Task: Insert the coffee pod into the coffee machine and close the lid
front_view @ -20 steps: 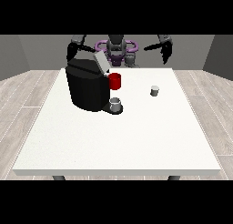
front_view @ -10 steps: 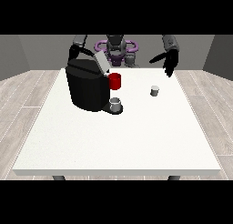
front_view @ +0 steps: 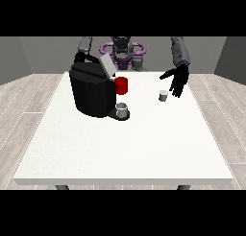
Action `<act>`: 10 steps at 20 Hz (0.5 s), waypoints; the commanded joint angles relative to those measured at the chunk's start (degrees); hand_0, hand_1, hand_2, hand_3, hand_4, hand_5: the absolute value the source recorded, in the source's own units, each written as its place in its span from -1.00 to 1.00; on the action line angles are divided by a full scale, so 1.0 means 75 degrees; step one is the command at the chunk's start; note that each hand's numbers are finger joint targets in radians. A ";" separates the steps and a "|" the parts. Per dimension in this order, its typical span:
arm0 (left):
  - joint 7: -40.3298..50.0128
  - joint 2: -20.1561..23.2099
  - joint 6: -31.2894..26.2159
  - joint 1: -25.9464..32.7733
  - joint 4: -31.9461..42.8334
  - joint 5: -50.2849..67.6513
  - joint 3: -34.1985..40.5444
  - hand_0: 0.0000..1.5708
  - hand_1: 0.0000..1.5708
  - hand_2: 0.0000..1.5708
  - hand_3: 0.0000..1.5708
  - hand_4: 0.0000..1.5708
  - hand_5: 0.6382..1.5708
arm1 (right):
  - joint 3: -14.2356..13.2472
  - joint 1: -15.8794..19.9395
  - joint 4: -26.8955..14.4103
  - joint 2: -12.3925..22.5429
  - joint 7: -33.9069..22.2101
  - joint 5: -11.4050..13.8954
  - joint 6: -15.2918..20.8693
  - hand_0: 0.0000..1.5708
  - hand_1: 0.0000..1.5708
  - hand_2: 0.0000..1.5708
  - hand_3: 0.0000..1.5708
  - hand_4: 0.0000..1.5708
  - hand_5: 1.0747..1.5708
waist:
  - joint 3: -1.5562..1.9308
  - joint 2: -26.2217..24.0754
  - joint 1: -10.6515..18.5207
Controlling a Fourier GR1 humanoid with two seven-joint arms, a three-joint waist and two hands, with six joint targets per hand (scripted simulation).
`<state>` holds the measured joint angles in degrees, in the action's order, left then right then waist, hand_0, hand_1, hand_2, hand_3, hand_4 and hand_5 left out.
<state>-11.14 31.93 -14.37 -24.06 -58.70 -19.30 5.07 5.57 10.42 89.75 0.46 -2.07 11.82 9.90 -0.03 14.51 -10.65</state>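
Right of centre, the coffee pod [front_view: 163,95] sits on the table [front_view: 120,144], beside the hand at the view's right [front_view: 178,80], fingers spread, empty. Best approach: descend squarely, pinch low. Coffee machine [front_view: 93,89] lid up.

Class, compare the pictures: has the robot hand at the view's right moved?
Yes. The black robot hand at the view's right has come down and forward, toward the small grey coffee pod on the white table.
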 commanded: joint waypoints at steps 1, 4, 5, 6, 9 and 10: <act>-0.0478 0.0163 0.0125 -0.0420 0.0480 -0.0520 -0.0177 -1.00 -1.00 -1.00 -1.00 -1.00 1.00 | -0.0200 0.0568 -0.0375 -0.0059 0.0090 -0.0275 0.0296 -1.00 -1.00 -1.00 -1.00 -1.00 1.00 | 0.0002 0.0547 0.0245; -0.0518 -0.0115 0.0648 -0.0595 0.1226 -0.0987 -0.0247 -1.00 -1.00 -0.63 -1.00 -1.00 1.00 | -0.0228 0.0508 -0.0236 0.0077 -0.0255 -0.0199 -0.0108 -1.00 -1.00 -1.00 -1.00 -1.00 1.00 | 0.0000 0.0289 0.0075; -0.0716 -0.0103 0.0864 -0.0669 0.1348 -0.1099 -0.0218 -1.00 -1.00 -0.46 -1.00 -1.00 1.00 | -0.0101 0.0396 -0.0285 -0.0002 -0.0303 -0.0107 -0.0063 -1.00 -1.00 -1.00 -1.00 -1.00 1.00 | -0.0001 0.0340 0.0085; -0.0708 -0.0282 0.0931 -0.0776 0.1309 -0.1154 -0.0276 -0.67 -0.67 -0.25 -0.69 -1.00 1.00 | -0.0268 0.0367 -0.0679 0.0032 0.0173 -0.0122 -0.0011 -1.00 -1.00 -1.00 -1.00 -1.00 1.00 | 0.0002 0.0273 0.0181; -0.0671 -0.0310 0.1249 -0.1095 0.1410 -0.1467 -0.0339 0.20 0.20 0.23 -0.15 -1.00 1.00 | -0.0528 0.0692 -0.1042 0.0183 0.0458 -0.0313 -0.0199 -1.00 -1.00 -1.00 -1.00 -1.00 1.00 | 0.0003 0.0403 0.0230; -0.0330 -0.0585 0.1504 -0.1044 0.1216 -0.1733 -0.0601 0.20 0.20 0.21 -0.12 -0.90 1.00 | -0.0577 0.0877 -0.1316 0.0003 0.0124 -0.0268 0.0029 -1.00 -1.00 -1.00 -1.00 -1.00 1.00 | 0.0004 0.0305 0.0403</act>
<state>-14.91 29.72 -6.73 -30.20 -49.79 -28.47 2.70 2.79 14.47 84.11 1.04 -1.05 9.90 9.08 -0.01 16.78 -9.30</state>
